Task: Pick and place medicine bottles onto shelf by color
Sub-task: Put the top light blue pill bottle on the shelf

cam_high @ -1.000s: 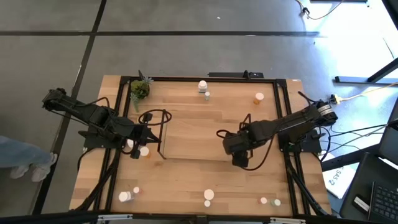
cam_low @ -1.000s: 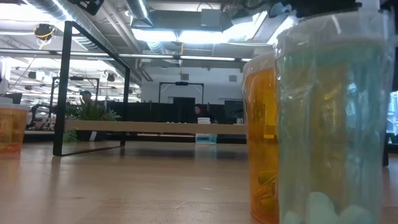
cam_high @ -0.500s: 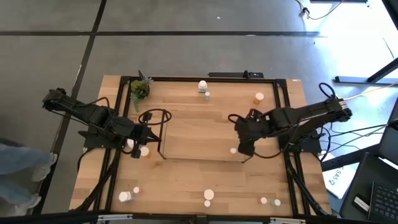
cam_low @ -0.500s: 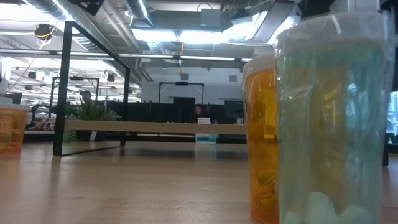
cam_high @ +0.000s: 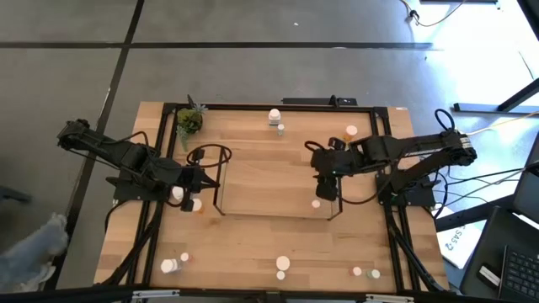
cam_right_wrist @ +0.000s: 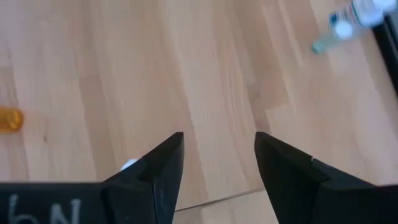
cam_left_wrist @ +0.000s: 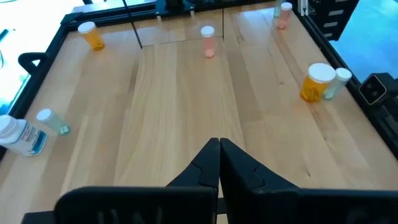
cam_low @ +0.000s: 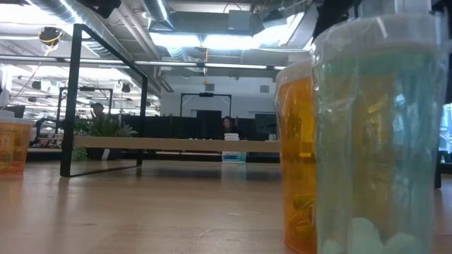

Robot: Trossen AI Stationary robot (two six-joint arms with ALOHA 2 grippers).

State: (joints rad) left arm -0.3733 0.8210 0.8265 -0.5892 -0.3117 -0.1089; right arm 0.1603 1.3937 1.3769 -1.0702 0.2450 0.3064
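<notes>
While the left gripper (cam_left_wrist: 219, 163) sits pinched shut by the shelf (cam_high: 269, 212), right gripper (cam_right_wrist: 217, 155) hovers half open, empty; pink bottle (cam_high: 317, 204) stands just below it.

The right arm has shifted. A second ago its gripper hung low over the right end of the shelf (cam_high: 271, 183), near the shelf's front edge. Now the right gripper (cam_high: 324, 160) sits farther back, over the shelf's rear right corner, jaws spread and empty. A small pink bottle (cam_high: 317, 204), earlier covered by the gripper, now stands exposed on the shelf's right end. At the picture's lower left, a person's pale trouser leg (cam_high: 34, 252) has moved lower.
</notes>
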